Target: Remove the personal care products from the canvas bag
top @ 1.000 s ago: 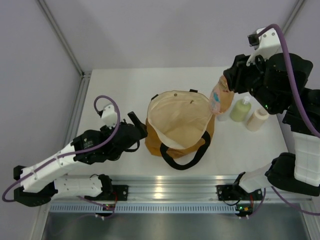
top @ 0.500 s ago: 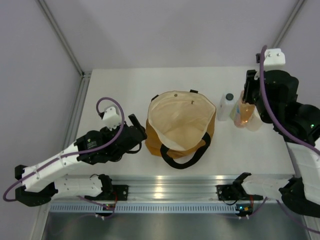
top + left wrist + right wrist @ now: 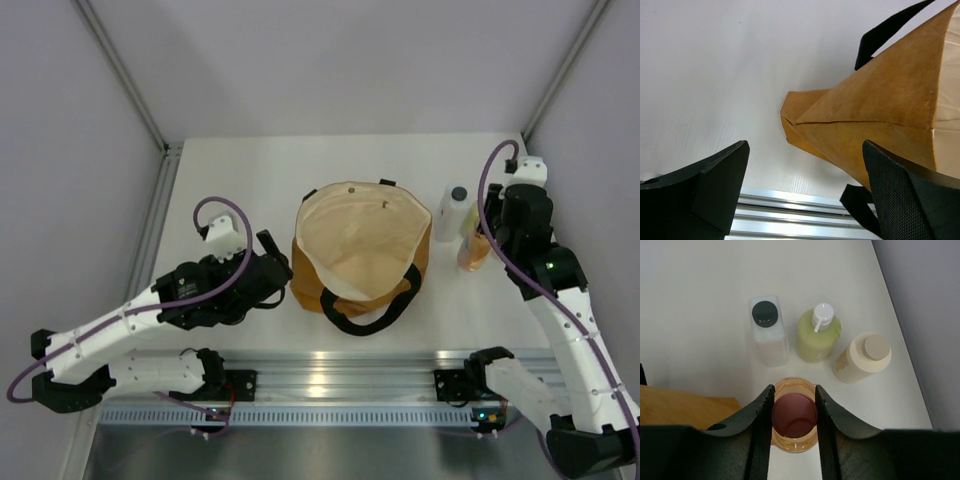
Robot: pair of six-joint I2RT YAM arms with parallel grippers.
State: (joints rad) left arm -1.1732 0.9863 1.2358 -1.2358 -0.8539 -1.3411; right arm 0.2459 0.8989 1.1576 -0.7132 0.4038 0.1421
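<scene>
The step in hand is setting down a product taken from the bag. The right pincer (image 3: 794,394) is closed on the orange bottle (image 3: 794,416), one finger on each side just below its dark red cap, and the bottle hangs upright. It is held over the table (image 3: 700,315) to the right of the canvas bag (image 3: 418,262), just on the near side of three products that stand in a row: the whitish bottle (image 3: 767,332) with its dark cap on the left, the yellow-green bottle (image 3: 819,335) in the middle, and the beige bottle (image 3: 863,357) on the right. All three are apart from one another and from the one being held. Whether its base already rests on the table cannot be told from above.

The left pincer (image 3: 805,150) is spread wide with nothing in it, beside the bag's left wall, the folded corner of canvas just ahead of its fingers.

From overhead only cream lining shows inside the bag, so this is probably the last product. The next move calls for lowering the bottle straight down until it stands, then parting the fingers gently and lifting clear — a sideways drift could tip this slim bottle or knock the whitish one beside it.
</scene>
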